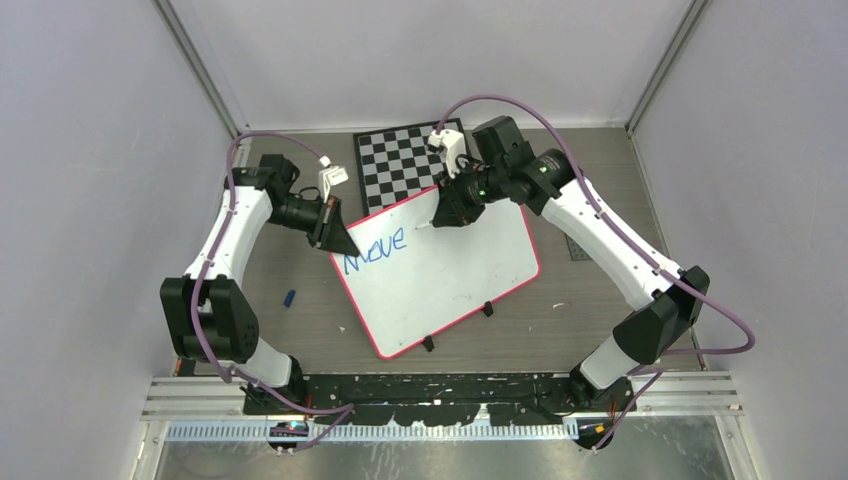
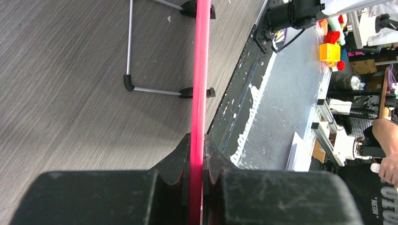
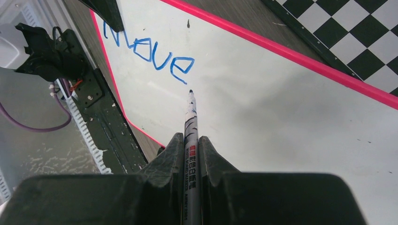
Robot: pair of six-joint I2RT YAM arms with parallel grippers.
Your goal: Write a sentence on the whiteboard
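Note:
The whiteboard (image 1: 450,275) with a pink rim lies tilted on the table. Blue lettering "Move" (image 1: 374,248) is at its upper left; it also shows in the right wrist view (image 3: 150,49). My left gripper (image 1: 338,235) is shut on the board's left rim (image 2: 201,79), seen edge-on between the jaws (image 2: 197,154). My right gripper (image 1: 445,212) is shut on a white marker (image 3: 191,131). The marker's blue tip (image 3: 190,92) points at the board just right of the "e"; I cannot tell if it touches.
A black-and-white checkered board (image 1: 405,160) lies behind the whiteboard, partly under it. A small blue marker cap (image 1: 289,298) lies on the table left of the board. The board's wire stand and black clip feet (image 2: 195,92) show under it.

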